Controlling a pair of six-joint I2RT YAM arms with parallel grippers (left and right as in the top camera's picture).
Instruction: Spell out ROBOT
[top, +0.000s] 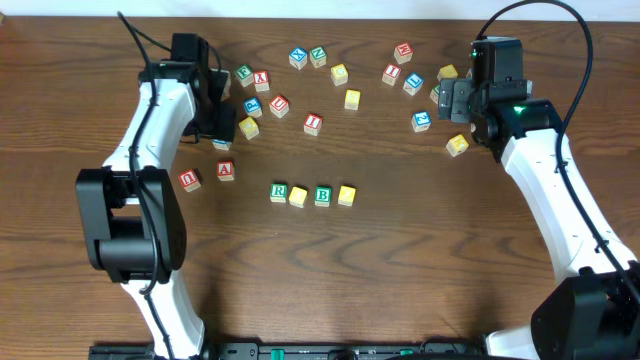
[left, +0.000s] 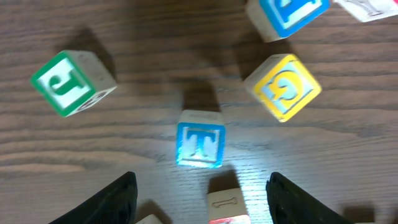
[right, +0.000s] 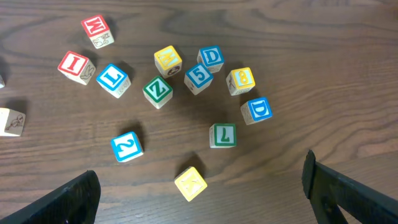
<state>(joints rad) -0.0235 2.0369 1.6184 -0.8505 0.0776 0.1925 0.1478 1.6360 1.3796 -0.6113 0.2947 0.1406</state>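
Note:
A row lies mid-table: green R cube (top: 278, 192), plain yellow cube (top: 298, 196), green B cube (top: 323, 195), plain yellow cube (top: 346, 195). The blue T cube (left: 200, 144) rests on the wood just ahead of my left gripper (left: 202, 208), which is open, its dark fingers (left: 115, 200) wide apart with the T in line with the gap. From overhead the left gripper (top: 220, 128) largely covers the T (top: 222, 143). My right gripper (right: 199, 205) is open wide over a yellow cube (right: 190, 183) and holds nothing; overhead it hangs at the right (top: 455, 100).
Beside the T sit a green J cube (left: 71, 82), a yellow cube with a yellow letter (left: 283, 86) and a bone-picture cube (left: 227, 204). Red-lettered cubes (top: 226, 170) lie front left. Several letter cubes (right: 199, 78) are scattered under the right arm and along the back (top: 318, 57).

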